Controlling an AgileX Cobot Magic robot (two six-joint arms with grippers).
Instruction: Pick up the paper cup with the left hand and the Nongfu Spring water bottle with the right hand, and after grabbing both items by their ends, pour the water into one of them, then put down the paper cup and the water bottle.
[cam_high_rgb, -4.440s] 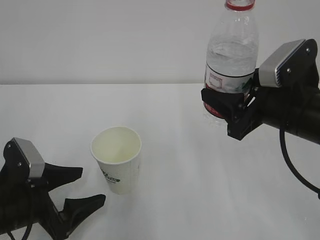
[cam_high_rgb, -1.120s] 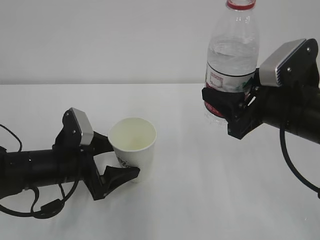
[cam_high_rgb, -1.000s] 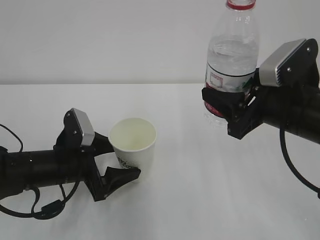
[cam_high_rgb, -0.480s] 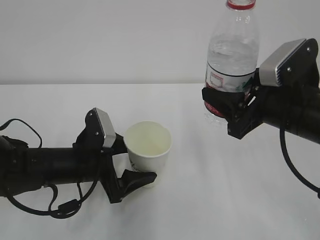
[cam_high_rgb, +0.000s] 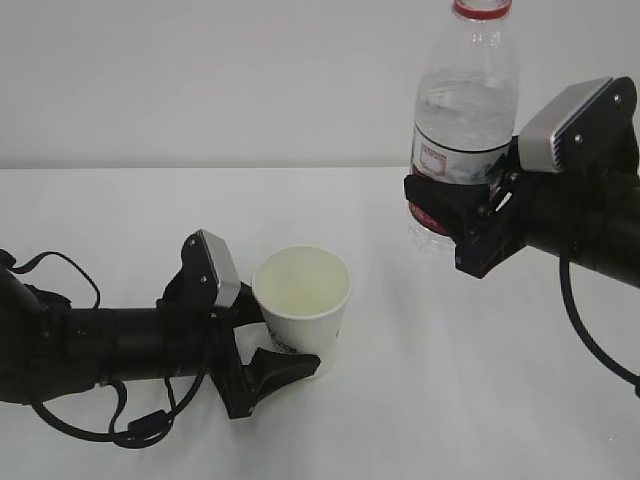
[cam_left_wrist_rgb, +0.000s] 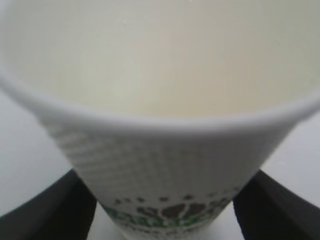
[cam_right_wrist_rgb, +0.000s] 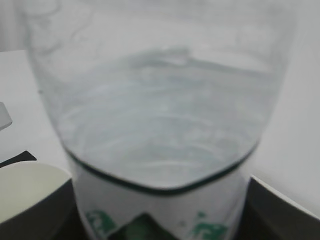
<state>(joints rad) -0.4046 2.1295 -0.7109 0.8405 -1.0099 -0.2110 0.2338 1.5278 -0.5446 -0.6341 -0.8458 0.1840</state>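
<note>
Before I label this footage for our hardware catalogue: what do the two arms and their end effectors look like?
Both arms are matte black tubes. Each carries a silver-grey rectangular block with small dark screw dots above its black two-fingered end effector, left and right. The fingers are thick, angular wedges. Thin black cables loop loosely along the left arm, and one black cable hangs under the right arm. No markings are visible.

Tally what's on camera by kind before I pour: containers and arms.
Paper cup: 1
Water bottle: 1
Robot arms: 2, the left arm and the right arm
Total: 4
</note>
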